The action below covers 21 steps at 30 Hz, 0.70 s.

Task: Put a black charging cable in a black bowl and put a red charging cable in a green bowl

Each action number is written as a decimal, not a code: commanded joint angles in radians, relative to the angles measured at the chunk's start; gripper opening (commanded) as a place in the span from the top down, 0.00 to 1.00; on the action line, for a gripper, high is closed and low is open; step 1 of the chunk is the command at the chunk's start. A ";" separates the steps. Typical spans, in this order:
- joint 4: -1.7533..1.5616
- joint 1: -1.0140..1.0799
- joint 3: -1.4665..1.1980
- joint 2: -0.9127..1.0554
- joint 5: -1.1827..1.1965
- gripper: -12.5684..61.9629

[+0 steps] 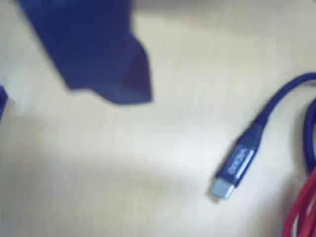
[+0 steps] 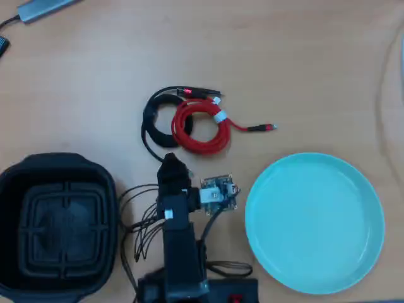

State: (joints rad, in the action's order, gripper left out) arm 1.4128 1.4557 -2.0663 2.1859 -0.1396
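Your gripper [image 2: 172,163] hangs over bare table [image 2: 284,57] just short of the coils; its jaws are wide open. Beyond it the black charging cable [image 2: 153,120] and red charging cable [image 2: 201,129] lie touching, between the black bowl [image 2: 12,189] and green bowl [image 2: 314,222].

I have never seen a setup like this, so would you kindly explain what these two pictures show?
Both show one small robot arm on a wooden table. The overhead view looks straight down: the arm's gripper reaches toward two coiled cables that overlap, the black charging cable and the red charging cable. To the left in that view stands the black bowl, to the right the green bowl; both are empty. The wrist view comes from a camera on the arm: it shows a blurred part of the gripper, a plug and a bit of red cable. Nothing is held.
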 commanded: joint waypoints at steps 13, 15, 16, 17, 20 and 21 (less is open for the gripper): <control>0.002 -0.172 0.262 -0.133 0.005 0.11; 0.009 -0.206 0.333 -0.213 0.005 0.11; 0.023 -0.216 0.362 -0.250 0.005 0.11; 0.037 -0.224 0.391 -0.282 0.006 0.11; 0.078 -0.229 0.456 -0.336 0.015 0.11; 0.084 -0.232 0.468 -0.347 0.015 0.11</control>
State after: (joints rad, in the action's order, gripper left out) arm 1.4527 1.2379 -1.6904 1.8469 -0.1396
